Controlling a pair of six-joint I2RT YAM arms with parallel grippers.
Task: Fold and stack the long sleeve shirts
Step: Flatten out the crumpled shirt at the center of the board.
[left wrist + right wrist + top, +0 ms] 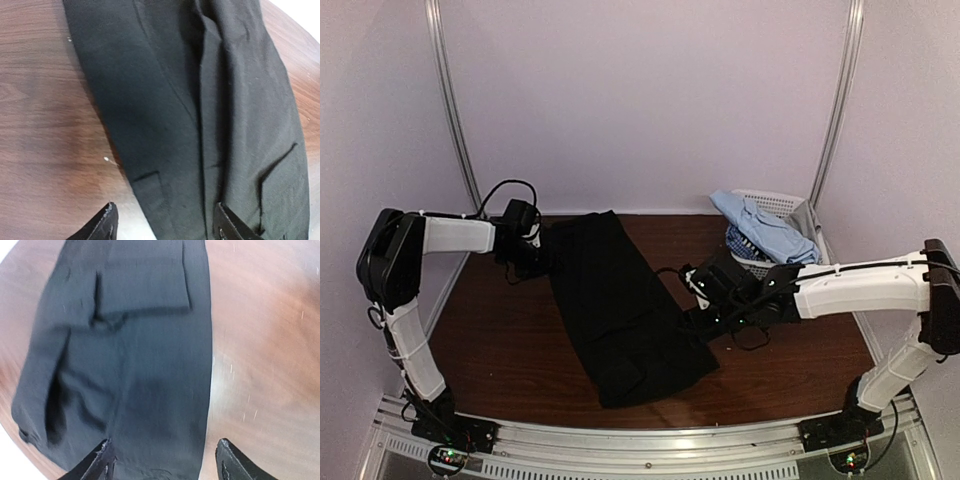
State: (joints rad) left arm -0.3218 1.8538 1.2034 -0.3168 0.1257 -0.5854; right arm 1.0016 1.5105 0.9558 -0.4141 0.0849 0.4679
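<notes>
The black shirt [620, 305] lies folded into a long strip, running diagonally from the table's back to its front middle. My left gripper [532, 252] is open over the strip's far left edge. In the left wrist view the gripper [167, 226] straddles the shirt's [200, 100] edge and holds nothing. My right gripper [702, 302] is open at the strip's right edge. In the right wrist view the gripper [165, 460] spans the shirt's [130, 355] edge and bare wood. The pale blue shirt [765, 225] and the blue-and-white patterned shirt [745, 243] lie in the basket.
A white lattice basket [782, 203] stands at the back right against the wall. The brown wooden table [500, 340] shows bare wood on the left and at the front right. Metal rails run up the back wall.
</notes>
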